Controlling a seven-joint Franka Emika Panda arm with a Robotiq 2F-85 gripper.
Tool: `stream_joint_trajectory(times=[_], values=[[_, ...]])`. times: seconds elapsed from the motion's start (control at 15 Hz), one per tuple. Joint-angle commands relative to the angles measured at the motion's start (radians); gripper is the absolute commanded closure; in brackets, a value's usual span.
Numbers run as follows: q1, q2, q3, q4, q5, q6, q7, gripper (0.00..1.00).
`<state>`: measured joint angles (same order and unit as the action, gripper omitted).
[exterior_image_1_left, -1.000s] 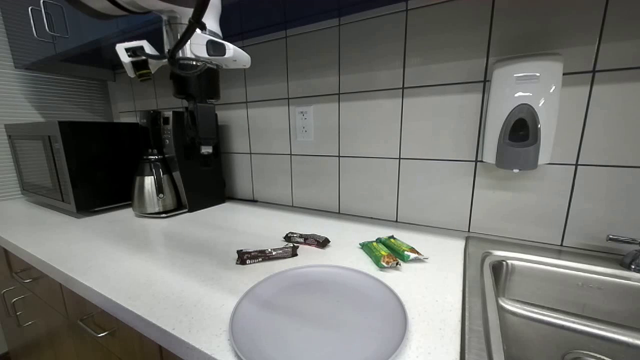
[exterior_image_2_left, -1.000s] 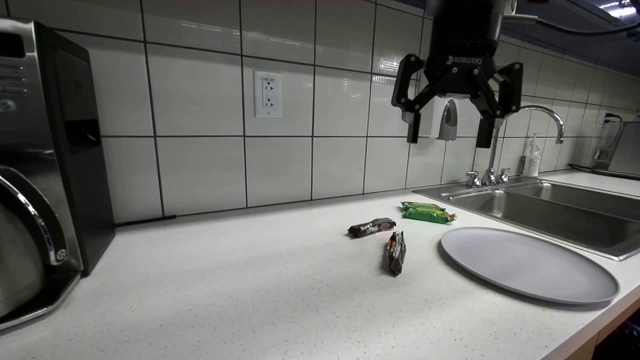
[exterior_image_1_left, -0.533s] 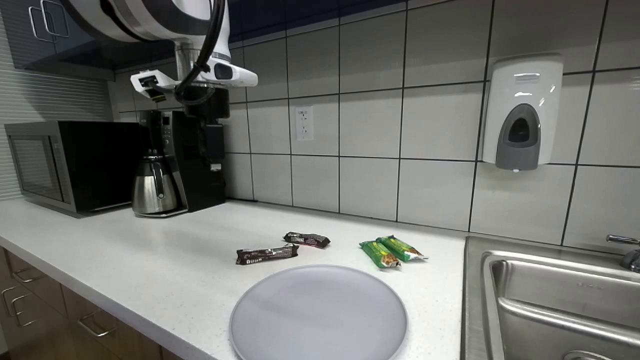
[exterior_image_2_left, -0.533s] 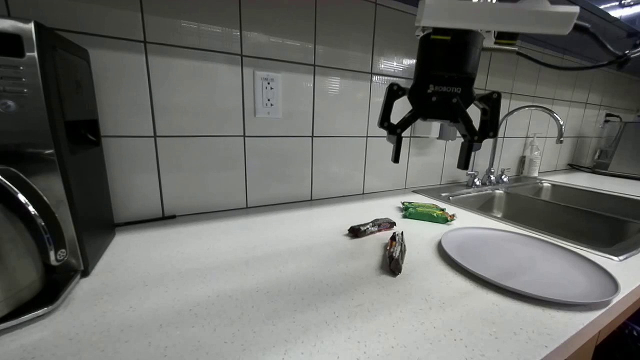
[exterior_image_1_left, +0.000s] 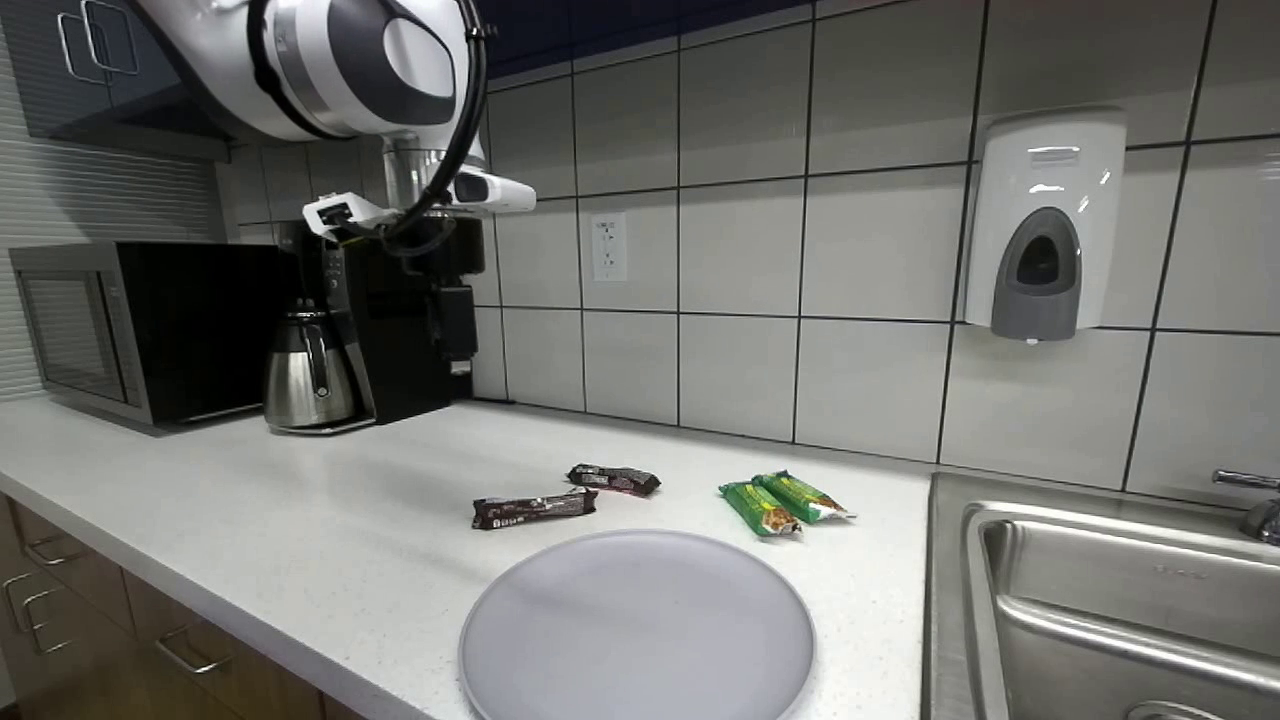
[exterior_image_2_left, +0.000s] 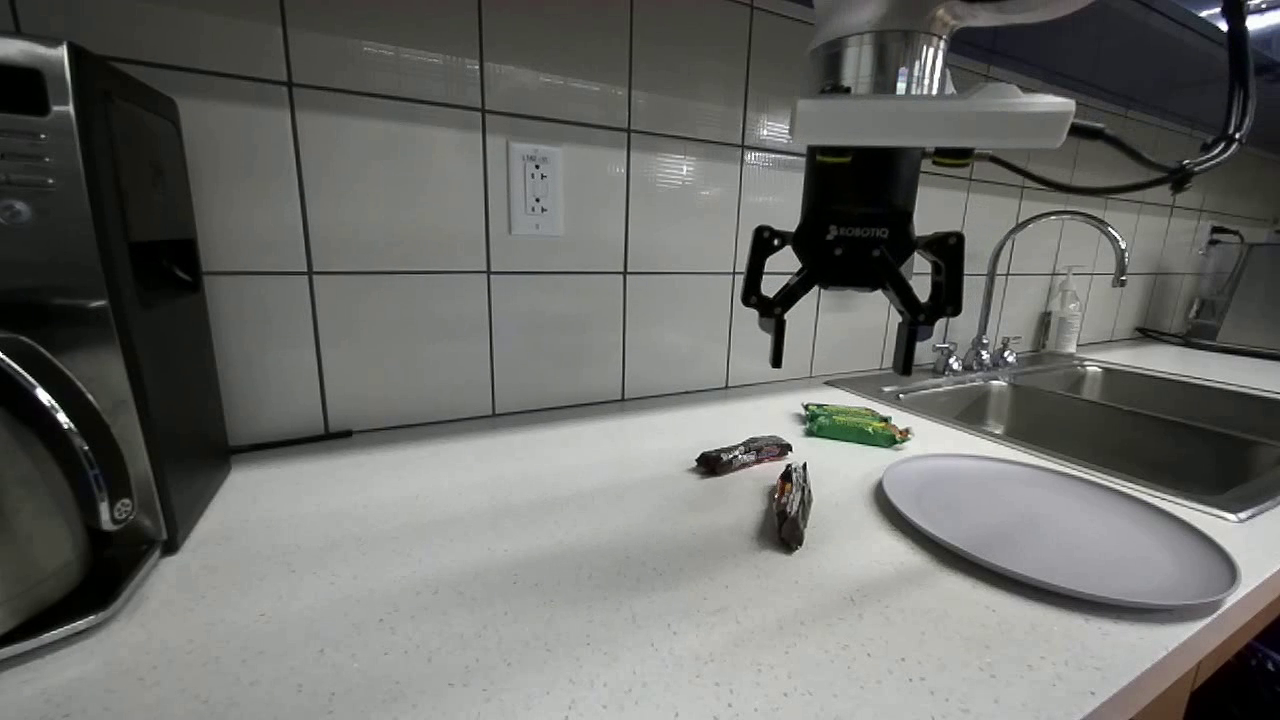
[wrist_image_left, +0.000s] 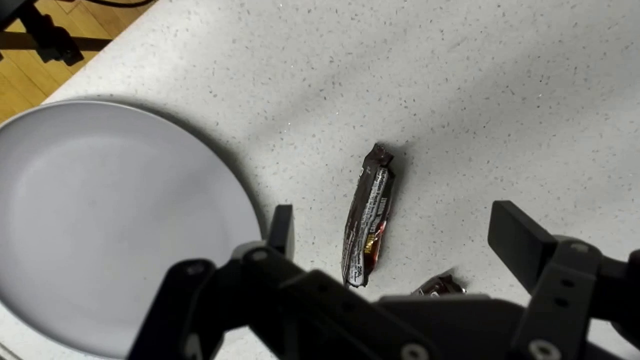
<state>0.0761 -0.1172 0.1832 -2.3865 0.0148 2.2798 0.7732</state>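
My gripper is open and empty, in the air above the white counter. In an exterior view its fingers (exterior_image_2_left: 840, 366) point down, well apart. In another exterior view its fingers (exterior_image_1_left: 459, 366) show edge-on before the coffee maker. In the wrist view a dark brown wrapped bar (wrist_image_left: 367, 220) lies below, between the two fingers (wrist_image_left: 395, 231). A second dark bar (wrist_image_left: 440, 286) is mostly hidden by the gripper body. Both exterior views show the two dark bars (exterior_image_1_left: 533, 509) (exterior_image_1_left: 613, 479) near a bare grey plate (exterior_image_1_left: 640, 630). Two green packets (exterior_image_2_left: 855, 430) (exterior_image_2_left: 845, 411) lie side by side beyond.
A steel sink (exterior_image_2_left: 1100, 420) with a faucet (exterior_image_2_left: 1065, 220) lies past the plate. A coffee maker (exterior_image_1_left: 405, 350) with a steel carafe (exterior_image_1_left: 310, 378) and a microwave (exterior_image_1_left: 205, 330) stand at the other end. A tiled wall with an outlet (exterior_image_1_left: 609, 246) and soap dispenser (exterior_image_1_left: 1048, 225) backs the counter.
My gripper has come down toward the counter, shifting right in an exterior view and left in another. Its fingers have stayed open. The bars, packets and plate have not moved.
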Motion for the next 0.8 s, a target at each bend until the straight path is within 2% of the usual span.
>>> stream_joint_trajectory(times=[0.0, 0.73], values=[[0.000, 0.083, -0.012, 0.074, -0.044, -0.004, 0.047, 0.00], [0.025, 0.260, -0.081, 0.194, -0.046, 0.003, 0.049, 0.00]])
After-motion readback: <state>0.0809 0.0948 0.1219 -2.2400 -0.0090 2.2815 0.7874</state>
